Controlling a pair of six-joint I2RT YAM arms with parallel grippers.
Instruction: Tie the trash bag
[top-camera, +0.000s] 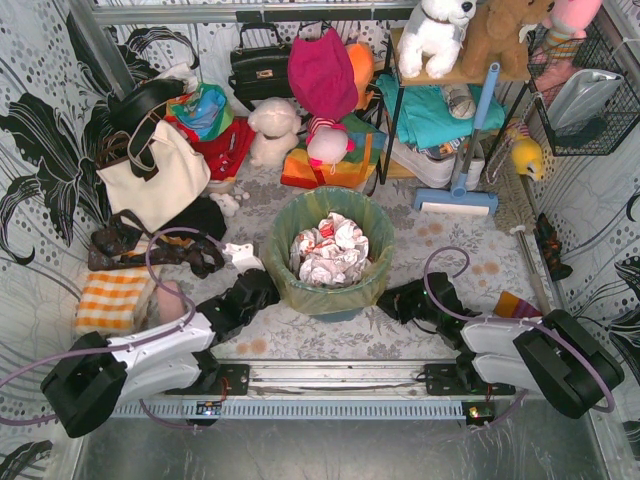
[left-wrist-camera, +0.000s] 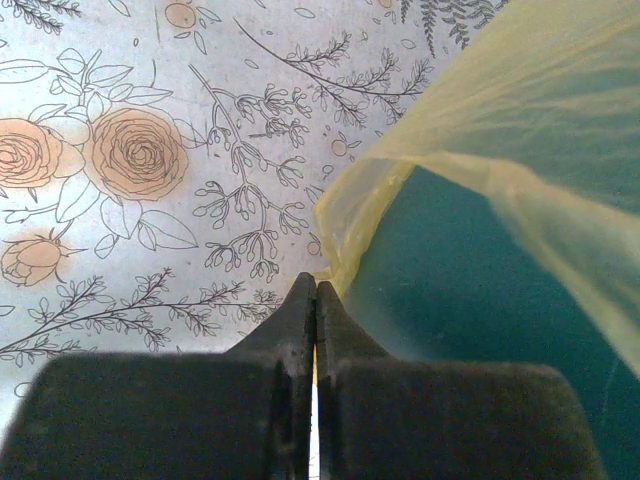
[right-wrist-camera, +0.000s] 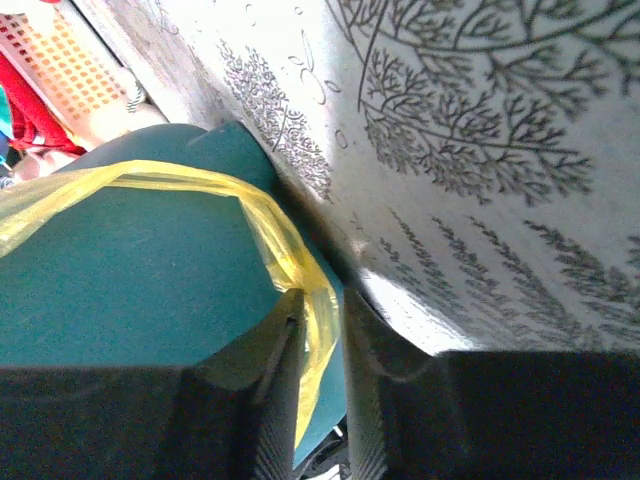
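The trash bag (top-camera: 352, 290) is a yellow-green liner folded over the rim of a round teal bin (top-camera: 336, 313), with crumpled white-and-red paper (top-camera: 328, 248) inside. My left gripper (top-camera: 262, 290) is low at the bin's left side. In the left wrist view it (left-wrist-camera: 316, 285) is shut, with the bag's edge (left-wrist-camera: 350, 225) pinched at its tips, beside the bin wall (left-wrist-camera: 470, 290). My right gripper (top-camera: 397, 300) is at the bin's right side. In the right wrist view it (right-wrist-camera: 322, 300) is nearly shut, with a strip of the bag (right-wrist-camera: 300, 262) lying between its fingers against the bin (right-wrist-camera: 130, 270).
A white handbag (top-camera: 150, 175) and an orange checked cloth (top-camera: 112, 298) lie at the left. Stuffed toys (top-camera: 272, 130), bags and a blue squeegee (top-camera: 456, 198) crowd the back. A shelf (top-camera: 440, 75) and a wire basket (top-camera: 590, 90) stand at the back right.
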